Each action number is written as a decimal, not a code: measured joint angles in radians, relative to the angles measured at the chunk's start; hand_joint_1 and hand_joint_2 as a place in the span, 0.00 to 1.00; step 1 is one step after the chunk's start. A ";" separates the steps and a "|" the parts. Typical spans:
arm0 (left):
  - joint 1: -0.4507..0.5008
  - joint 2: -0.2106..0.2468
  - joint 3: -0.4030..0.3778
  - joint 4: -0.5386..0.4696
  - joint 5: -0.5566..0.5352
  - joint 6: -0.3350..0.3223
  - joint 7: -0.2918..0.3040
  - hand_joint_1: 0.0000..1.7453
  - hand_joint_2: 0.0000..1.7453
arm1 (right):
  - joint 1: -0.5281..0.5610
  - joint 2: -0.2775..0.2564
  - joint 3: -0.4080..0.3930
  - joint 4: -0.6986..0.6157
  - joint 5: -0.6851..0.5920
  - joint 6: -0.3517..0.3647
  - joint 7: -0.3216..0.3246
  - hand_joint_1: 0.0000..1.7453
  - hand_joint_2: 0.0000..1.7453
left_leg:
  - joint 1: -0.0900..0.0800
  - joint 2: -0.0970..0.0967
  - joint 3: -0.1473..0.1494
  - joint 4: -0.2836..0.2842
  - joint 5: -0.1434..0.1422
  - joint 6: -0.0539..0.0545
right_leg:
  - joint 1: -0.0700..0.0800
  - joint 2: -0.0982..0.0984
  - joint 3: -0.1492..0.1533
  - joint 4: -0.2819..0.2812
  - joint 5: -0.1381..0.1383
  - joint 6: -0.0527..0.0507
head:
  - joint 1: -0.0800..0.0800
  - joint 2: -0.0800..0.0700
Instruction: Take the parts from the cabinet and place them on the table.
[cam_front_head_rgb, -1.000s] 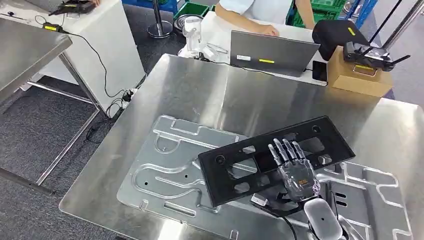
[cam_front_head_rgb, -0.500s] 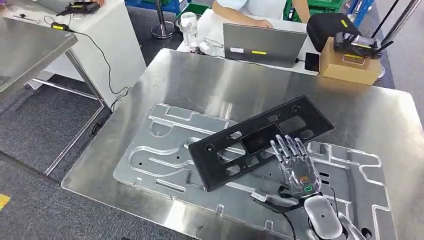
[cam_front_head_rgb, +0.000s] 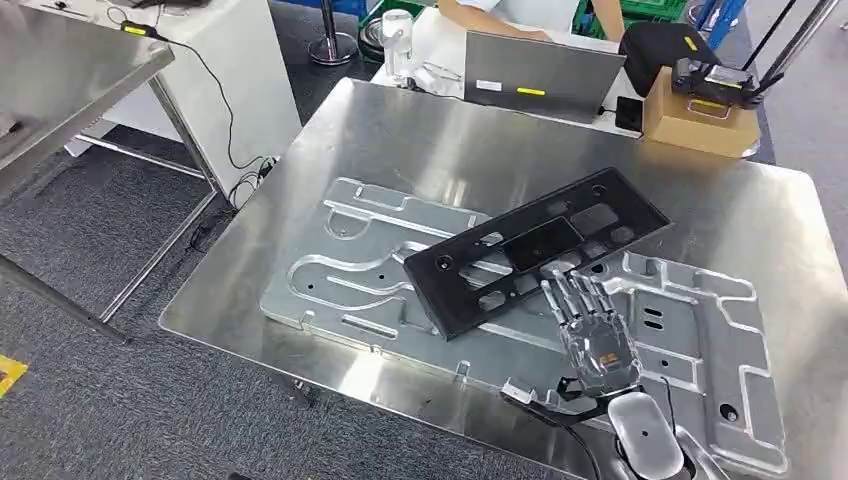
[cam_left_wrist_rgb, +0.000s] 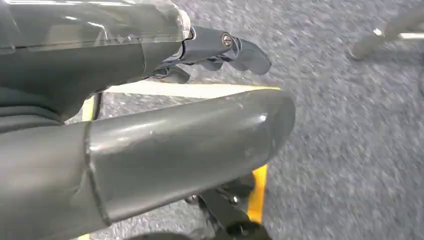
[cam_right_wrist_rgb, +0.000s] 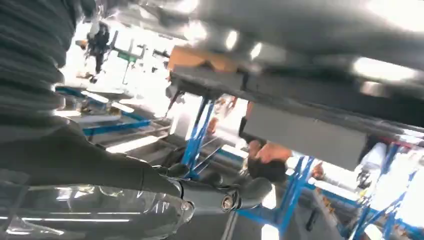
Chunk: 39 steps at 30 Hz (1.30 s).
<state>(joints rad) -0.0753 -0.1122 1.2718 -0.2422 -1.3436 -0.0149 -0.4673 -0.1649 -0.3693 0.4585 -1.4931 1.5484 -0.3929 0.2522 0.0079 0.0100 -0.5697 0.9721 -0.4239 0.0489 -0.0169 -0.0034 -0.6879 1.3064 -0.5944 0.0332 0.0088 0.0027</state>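
Note:
A black plastic frame part (cam_front_head_rgb: 535, 250) with several cut-outs lies slantwise on a large silver stamped metal plate (cam_front_head_rgb: 350, 280) on the steel table (cam_front_head_rgb: 450, 150). My right hand (cam_front_head_rgb: 590, 330) hovers over the plate, fingers stretched out and apart, the fingertips (cam_front_head_rgb: 565, 288) at the near edge of the black part; it holds nothing. In the right wrist view the right hand (cam_right_wrist_rgb: 150, 190) is fairly sharp, above the table's shiny surface. My left hand (cam_left_wrist_rgb: 150, 135) hangs over grey carpet floor with nothing in it, fingers loosely extended.
Behind the table a person (cam_front_head_rgb: 500, 10) sits at a grey laptop (cam_front_head_rgb: 545, 75). A cardboard box (cam_front_head_rgb: 700, 125) with a black device on it stands at the far right corner. Another steel table (cam_front_head_rgb: 70, 60) stands to the left, with cables on the floor beside it.
The camera has shifted, so the whole scene moved. My right hand, which was over the black part a second ago, has drawn back to its near edge; the part stays on the plate.

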 joint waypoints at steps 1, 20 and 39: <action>0.000 0.000 0.000 0.000 0.000 0.000 0.000 0.00 0.00 | 0.001 0.000 0.001 0.001 0.000 0.000 0.000 0.00 1.00 | 0.001 0.000 -0.019 0.007 0.009 -0.003 | -0.003 0.000 0.033 -0.027 0.043 0.002 | 0.000 0.000; -0.005 -0.005 0.003 0.000 0.000 0.000 0.000 0.00 0.00 | 0.004 0.005 0.003 0.002 0.000 0.002 0.000 0.00 1.00 | -0.001 -0.009 0.140 0.004 -0.129 -0.053 | 0.006 -0.006 0.032 -0.279 0.201 -0.037 | -0.002 0.000; 0.002 -0.008 0.005 0.000 -0.003 0.000 0.003 0.00 0.00 | 0.009 0.005 0.014 0.013 0.000 0.001 0.009 0.00 1.00 | -0.014 -0.001 -0.083 0.039 0.066 -0.036 | 0.002 -0.003 0.202 -0.310 0.064 -0.042 | 0.000 0.000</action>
<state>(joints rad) -0.0733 -0.1202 1.2768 -0.2419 -1.3470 -0.0149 -0.4639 -0.1556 -0.3647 0.4722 -1.4797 1.5484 -0.3918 0.2610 -0.0063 0.0091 -0.6527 1.0108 -0.3577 0.0132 -0.0147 -0.0064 -0.4855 0.9961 -0.5303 -0.0091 0.0092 0.0027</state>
